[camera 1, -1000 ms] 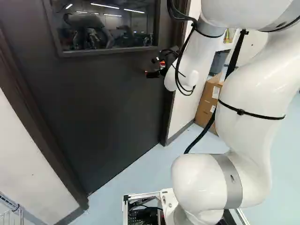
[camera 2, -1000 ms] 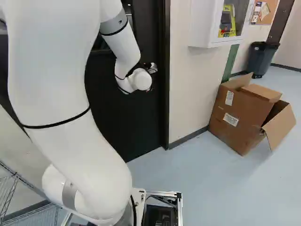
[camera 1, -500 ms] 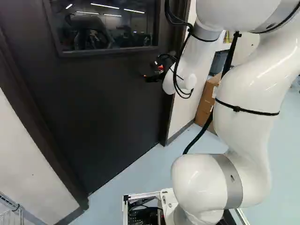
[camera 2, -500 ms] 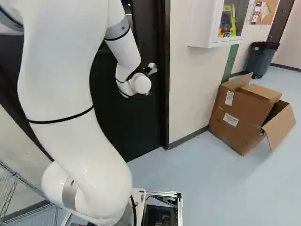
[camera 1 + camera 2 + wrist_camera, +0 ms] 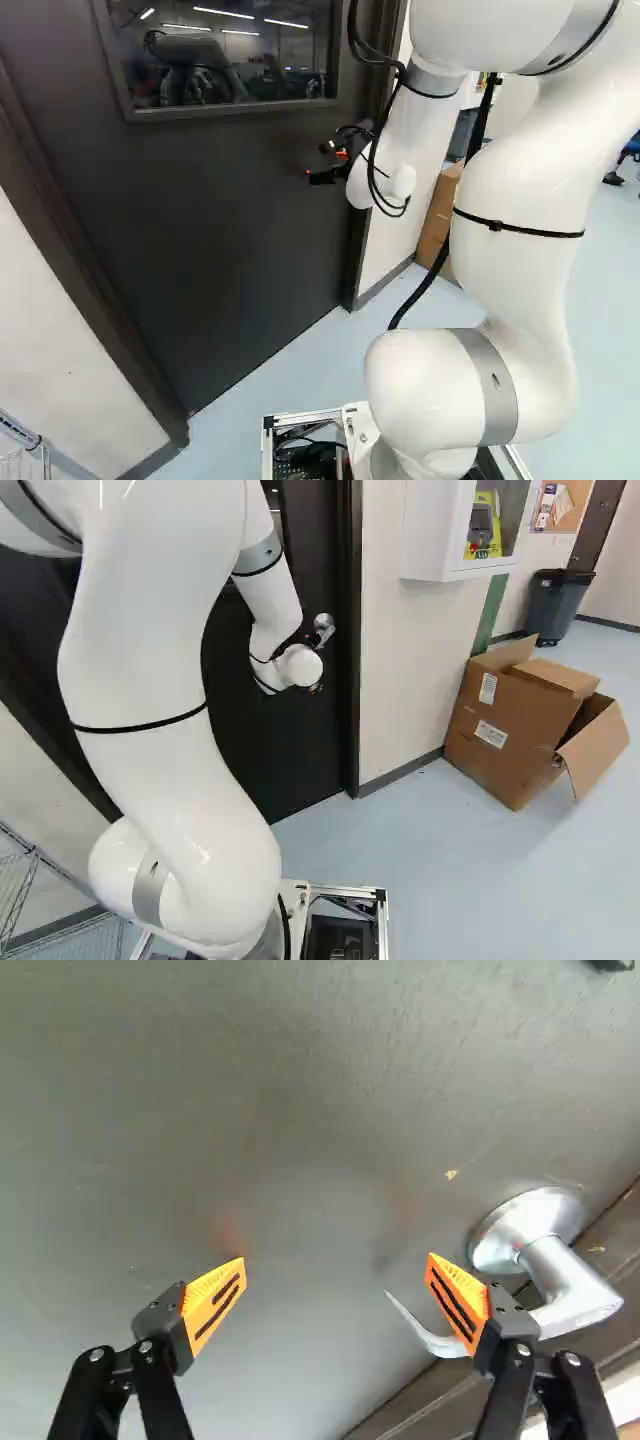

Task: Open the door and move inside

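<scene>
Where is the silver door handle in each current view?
Left base view: can't be made out.
Right base view: handle beside the arm's white tip, left of centre.
Wrist view: beside the open gripper, its lever partly behind one finger.
Shared landmark: dark door.

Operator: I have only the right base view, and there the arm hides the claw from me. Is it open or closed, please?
Observer: The claw is open; its fingers stand wide apart in the wrist view.

Operator: Thank you. And the lever handle, is it well between them?

Observer: No. In the wrist view only its thin curved tip shows in the gap; the rest passes behind one finger and out beyond it.
</scene>
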Controlling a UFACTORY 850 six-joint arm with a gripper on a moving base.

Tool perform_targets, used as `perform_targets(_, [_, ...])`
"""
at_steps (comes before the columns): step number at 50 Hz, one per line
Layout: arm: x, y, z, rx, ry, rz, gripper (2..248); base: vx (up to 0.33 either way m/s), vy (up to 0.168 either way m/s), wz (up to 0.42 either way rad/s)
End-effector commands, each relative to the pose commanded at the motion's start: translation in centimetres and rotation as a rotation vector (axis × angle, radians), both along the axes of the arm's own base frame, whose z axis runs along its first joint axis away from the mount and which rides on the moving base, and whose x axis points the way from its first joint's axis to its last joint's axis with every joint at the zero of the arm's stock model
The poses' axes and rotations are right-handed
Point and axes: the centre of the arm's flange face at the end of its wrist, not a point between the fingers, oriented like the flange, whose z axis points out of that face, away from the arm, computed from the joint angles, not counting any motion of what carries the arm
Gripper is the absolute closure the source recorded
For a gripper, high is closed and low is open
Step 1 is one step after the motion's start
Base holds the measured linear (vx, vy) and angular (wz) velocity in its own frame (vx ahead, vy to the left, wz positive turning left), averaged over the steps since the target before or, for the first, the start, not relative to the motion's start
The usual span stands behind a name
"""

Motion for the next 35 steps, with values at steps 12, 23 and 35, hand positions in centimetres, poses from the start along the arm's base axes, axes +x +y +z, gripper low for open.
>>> perform_targets(12, [-0.1, 0.1, -1.3, 0.003, 0.027, 0.001, 3, 0.0, 0.0, 0.0])
perform_targets(23, [0.0, 0.0, -2.6, 0.006, 0.052, 0.001, 3, 0.0, 0.0, 0.0])
perform_targets(35, [0.1, 0.0, -4.0, 0.01, 0.078, 0.001, 3, 0.0, 0.0, 0.0])
